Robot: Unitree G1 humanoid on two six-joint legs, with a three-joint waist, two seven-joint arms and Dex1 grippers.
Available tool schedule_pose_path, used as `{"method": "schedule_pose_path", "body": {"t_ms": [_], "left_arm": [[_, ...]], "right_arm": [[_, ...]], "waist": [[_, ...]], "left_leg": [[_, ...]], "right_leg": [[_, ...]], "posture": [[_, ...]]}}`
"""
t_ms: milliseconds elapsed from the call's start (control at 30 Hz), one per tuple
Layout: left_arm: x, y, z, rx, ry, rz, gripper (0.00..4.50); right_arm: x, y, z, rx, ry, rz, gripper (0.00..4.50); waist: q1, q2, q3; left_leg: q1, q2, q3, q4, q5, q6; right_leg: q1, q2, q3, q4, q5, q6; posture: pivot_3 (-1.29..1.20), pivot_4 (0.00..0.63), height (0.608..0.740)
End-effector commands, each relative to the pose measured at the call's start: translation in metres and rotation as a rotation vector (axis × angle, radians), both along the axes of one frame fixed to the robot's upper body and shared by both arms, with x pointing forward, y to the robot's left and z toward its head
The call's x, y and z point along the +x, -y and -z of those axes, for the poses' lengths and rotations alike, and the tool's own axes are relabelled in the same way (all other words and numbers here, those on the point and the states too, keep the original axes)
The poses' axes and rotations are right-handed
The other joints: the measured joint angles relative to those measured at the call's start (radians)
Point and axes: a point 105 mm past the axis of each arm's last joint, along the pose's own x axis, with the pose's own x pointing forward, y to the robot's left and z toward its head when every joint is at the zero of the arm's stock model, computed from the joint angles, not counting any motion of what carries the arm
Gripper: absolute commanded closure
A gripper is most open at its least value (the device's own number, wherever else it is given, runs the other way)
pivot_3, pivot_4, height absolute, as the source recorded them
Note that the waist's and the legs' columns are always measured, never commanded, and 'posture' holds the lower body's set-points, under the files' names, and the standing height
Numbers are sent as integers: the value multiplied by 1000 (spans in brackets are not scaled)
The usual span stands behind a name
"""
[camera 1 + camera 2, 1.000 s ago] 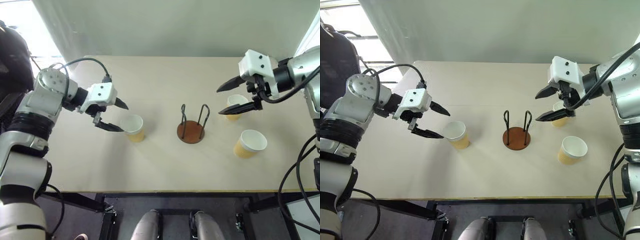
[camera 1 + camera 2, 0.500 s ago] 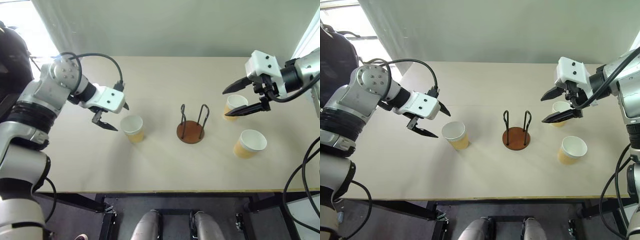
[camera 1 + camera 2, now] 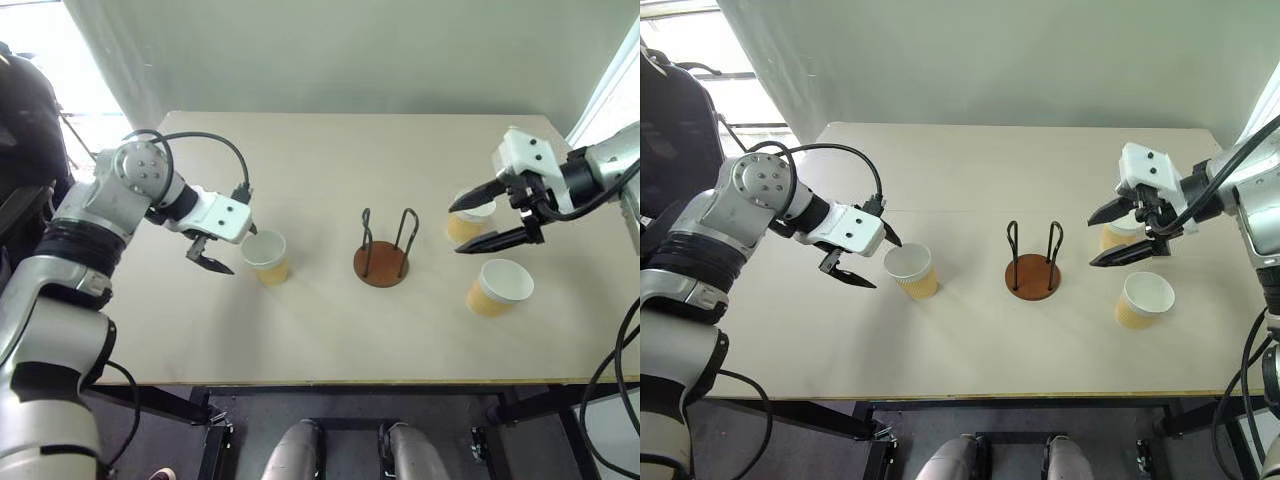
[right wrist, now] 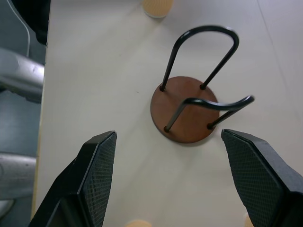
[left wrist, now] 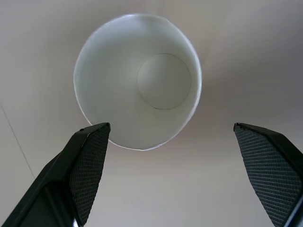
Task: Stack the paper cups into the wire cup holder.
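Three paper cups stand upright on the table: a left cup (image 3: 266, 256), a far right cup (image 3: 467, 224) and a near right cup (image 3: 499, 286). Between them stands the wire cup holder (image 3: 383, 264), empty, with two black loops on a brown disc. My left gripper (image 3: 236, 248) is open just left of the left cup and points down at it; in the left wrist view that cup (image 5: 137, 80) lies just beyond the fingertips (image 5: 90, 156). My right gripper (image 3: 456, 229) hangs open over the far right cup with nothing in it. In the right wrist view it faces the holder (image 4: 187, 113).
The pale table (image 3: 330, 330) has bare room around the holder and along its front edge. A light wall runs behind the table's far edge. Black cables hang at the right side (image 3: 600, 360).
My left gripper sank, rolled and closed in on the left cup. My right gripper dropped and drew to the right, still well above the far right cup. The cups and holder stayed put.
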Motion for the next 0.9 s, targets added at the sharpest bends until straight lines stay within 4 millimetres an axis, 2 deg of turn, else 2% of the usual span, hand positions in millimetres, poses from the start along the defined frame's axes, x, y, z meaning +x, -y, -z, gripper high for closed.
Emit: {"method": "schedule_pose_path", "body": {"t_ms": [33, 267, 900], "left_arm": [[-3, -2, -11, 1, 14, 14, 0], [-3, 1, -11, -3, 14, 16, 0], [1, 6, -3, 73, 22, 56, 0]], "right_arm": [[5, 9, -15, 78, 45, 57, 898], [12, 18, -18, 112, 61, 104, 898], [14, 17, -24, 116, 83, 107, 898]], "waist": [[0, 0, 0], [0, 0, 0], [0, 0, 0]], "left_leg": [[0, 0, 0, 0, 0, 0], [0, 0, 0, 0, 0, 0], [0, 0, 0, 0, 0, 0]], "right_leg": [[0, 0, 0, 0, 0, 0], [0, 0, 0, 0, 0, 0], [0, 0, 0, 0, 1, 0]], "posture": [[0, 150, 740], [0, 150, 740], [0, 150, 740]]}}
